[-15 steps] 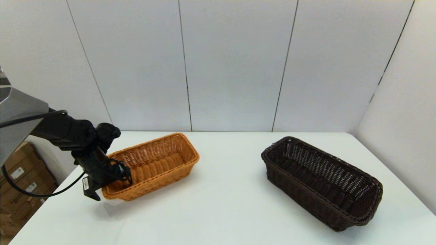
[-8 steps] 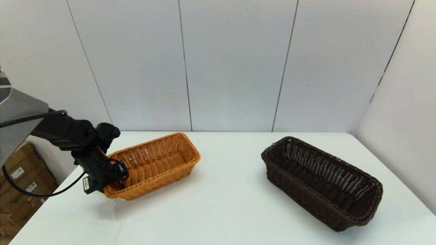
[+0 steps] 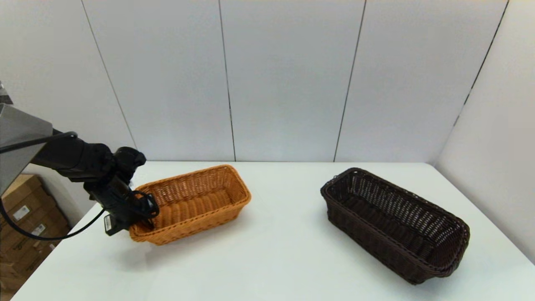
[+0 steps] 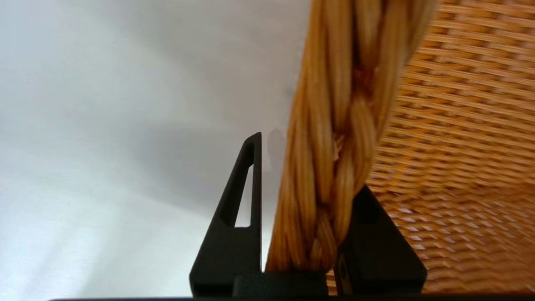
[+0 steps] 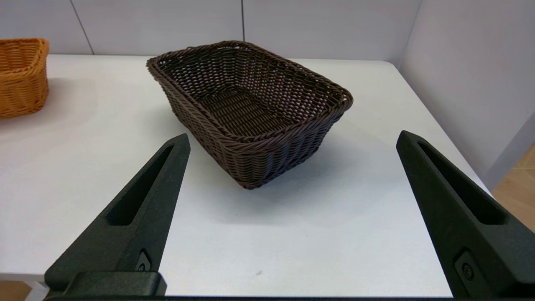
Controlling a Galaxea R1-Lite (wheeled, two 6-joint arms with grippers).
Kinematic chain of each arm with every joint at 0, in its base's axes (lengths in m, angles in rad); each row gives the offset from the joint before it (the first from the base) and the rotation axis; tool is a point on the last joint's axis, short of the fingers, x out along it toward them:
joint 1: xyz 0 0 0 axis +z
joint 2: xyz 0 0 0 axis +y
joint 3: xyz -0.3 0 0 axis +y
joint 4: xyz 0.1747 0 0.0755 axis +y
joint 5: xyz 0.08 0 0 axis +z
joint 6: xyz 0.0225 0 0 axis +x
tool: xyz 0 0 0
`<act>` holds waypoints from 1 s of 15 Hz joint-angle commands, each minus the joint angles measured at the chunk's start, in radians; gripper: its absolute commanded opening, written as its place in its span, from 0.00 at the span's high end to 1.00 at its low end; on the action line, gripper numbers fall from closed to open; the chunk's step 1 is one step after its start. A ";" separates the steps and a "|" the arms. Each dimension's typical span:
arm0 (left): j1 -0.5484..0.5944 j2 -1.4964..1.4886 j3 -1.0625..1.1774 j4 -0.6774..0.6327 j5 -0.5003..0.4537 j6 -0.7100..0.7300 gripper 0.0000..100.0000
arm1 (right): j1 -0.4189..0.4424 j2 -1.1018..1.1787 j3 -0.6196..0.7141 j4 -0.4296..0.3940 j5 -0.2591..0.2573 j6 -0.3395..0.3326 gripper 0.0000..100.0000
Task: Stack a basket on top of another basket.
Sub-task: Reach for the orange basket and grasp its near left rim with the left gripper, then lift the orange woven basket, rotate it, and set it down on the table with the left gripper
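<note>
Right now the left pincer [image 3: 136,217] pinches the braided end rim of the orange-tan basket [image 3: 194,202] at the left of the frame, tilting it off the desk [image 3: 267,259]. Held by one end, it could swing or slip. The dark basket [image 3: 395,223] sits lower right, the right pincer [image 5: 292,209] gaping wide before it.

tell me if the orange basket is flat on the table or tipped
Tipped: the orange basket has its near end raised, rim clamped in the left tool.

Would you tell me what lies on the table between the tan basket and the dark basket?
Nothing: in the head view only bare table separates the tan basket from the dark basket.
</note>
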 commanded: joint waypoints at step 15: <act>-0.305 -0.028 -0.009 -0.002 -0.291 0.211 1.00 | 0.000 0.000 0.000 0.000 0.001 0.000 0.00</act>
